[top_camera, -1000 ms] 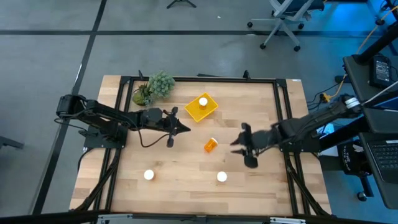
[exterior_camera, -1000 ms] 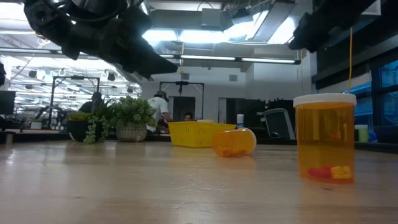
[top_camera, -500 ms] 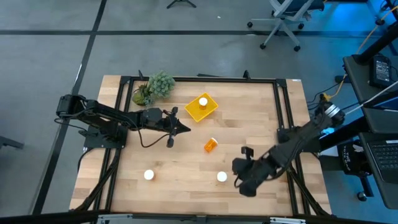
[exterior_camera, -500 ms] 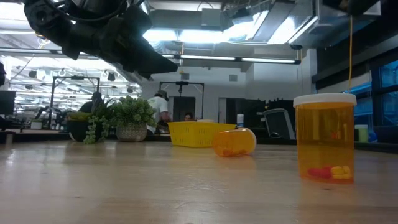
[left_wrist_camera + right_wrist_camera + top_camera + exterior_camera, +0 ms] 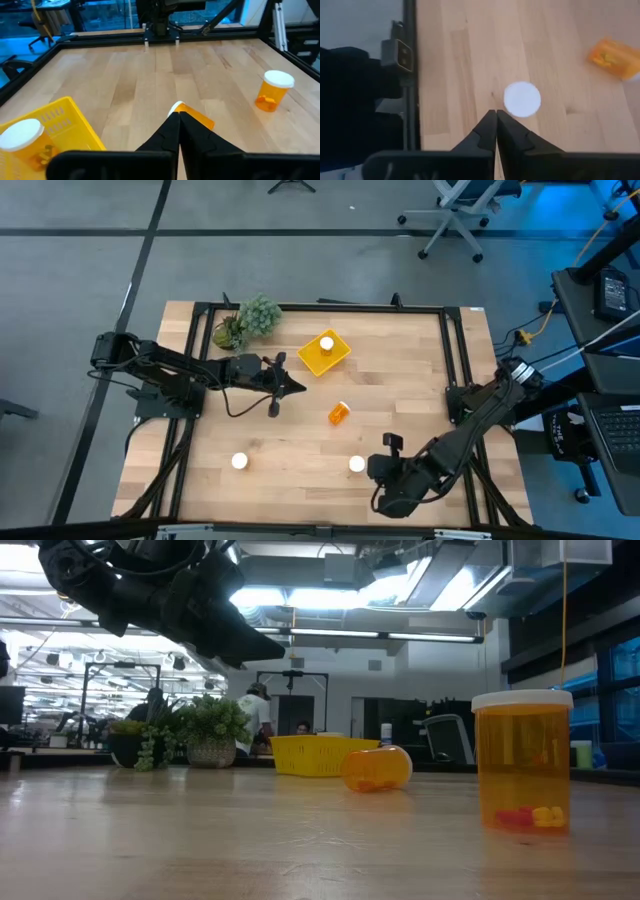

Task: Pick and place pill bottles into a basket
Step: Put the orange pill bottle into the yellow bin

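Note:
One pill bottle [image 5: 327, 343] stands in the yellow basket [image 5: 312, 360] at the far middle of the table. One bottle [image 5: 340, 413] lies on its side at mid-table. Two stand upright on their bases near the near edge, one to the left [image 5: 240, 462] and one to the right [image 5: 356, 464]. My right gripper [image 5: 375, 470] is shut and empty. It is above and just right of the right standing bottle, whose white cap [image 5: 522, 99] shows beyond the fingertips [image 5: 496, 114]. My left gripper [image 5: 295, 387] is shut and empty, left of the lying bottle [image 5: 197, 117].
A green plant [image 5: 250, 320] in a pot stands at the far left corner. A black frame [image 5: 455, 350] runs round the table's edges. In the low view the near standing bottle [image 5: 522, 760] is close on the right; people [image 5: 258, 715] show in the room behind.
My right gripper has swung from beside the lying bottle toward the table's near edge. It has tipped to point downward over the right standing bottle, fingers now shut. The bottles and my left arm have kept still.

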